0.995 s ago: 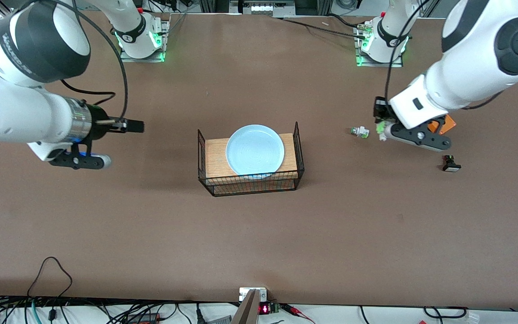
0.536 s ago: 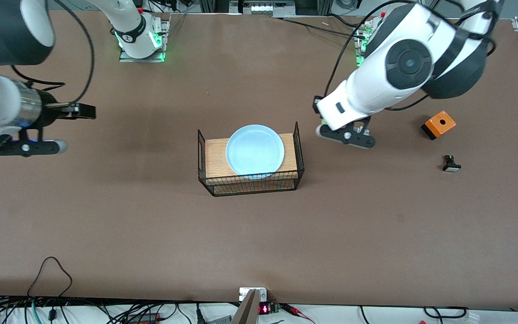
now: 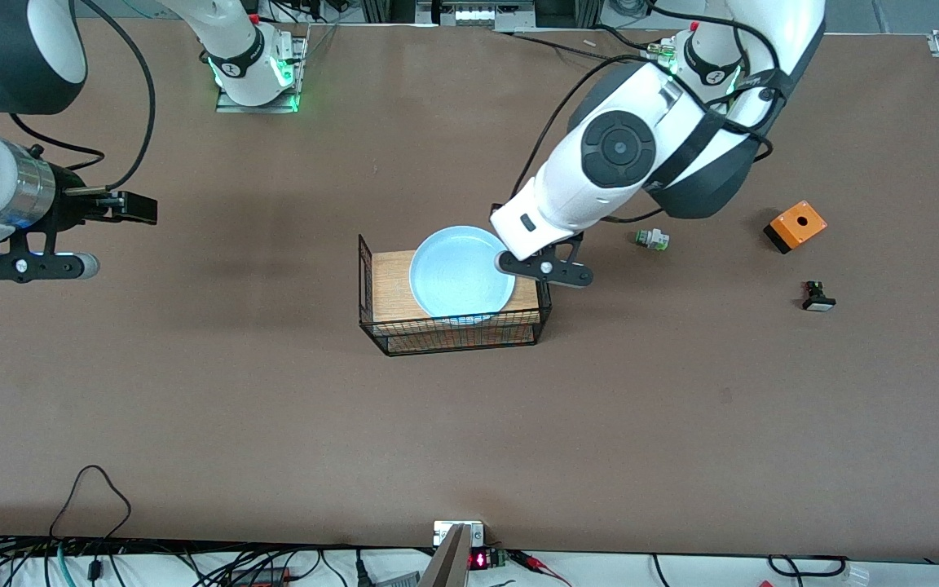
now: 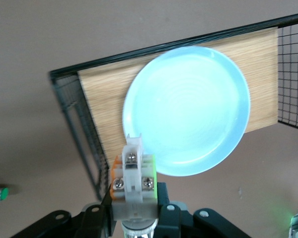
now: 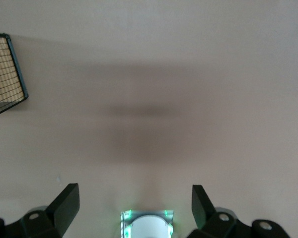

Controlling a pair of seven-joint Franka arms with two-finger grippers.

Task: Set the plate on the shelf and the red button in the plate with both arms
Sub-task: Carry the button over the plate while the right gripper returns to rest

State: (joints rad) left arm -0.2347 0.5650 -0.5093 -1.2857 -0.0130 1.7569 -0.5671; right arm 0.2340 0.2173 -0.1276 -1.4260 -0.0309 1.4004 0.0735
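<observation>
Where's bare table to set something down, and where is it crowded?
Free: the wide strip of table nearer the front camera than the wire basket, and the stretch between basket and waiting open right gripper. Crowded: the plate in the basket, left gripper over its rim holding the red button; green-tipped part, orange box, black part.

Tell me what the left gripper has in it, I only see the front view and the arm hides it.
Observer: The left gripper is shut on the red button, white screw end pointing out.
Operator: What is under it?
Observer: The button's tip is over the rim of the plate, just inside the wire basket.
Operator: And the right gripper?
Observer: The right gripper is open, holds nothing, and waits over the table.
</observation>
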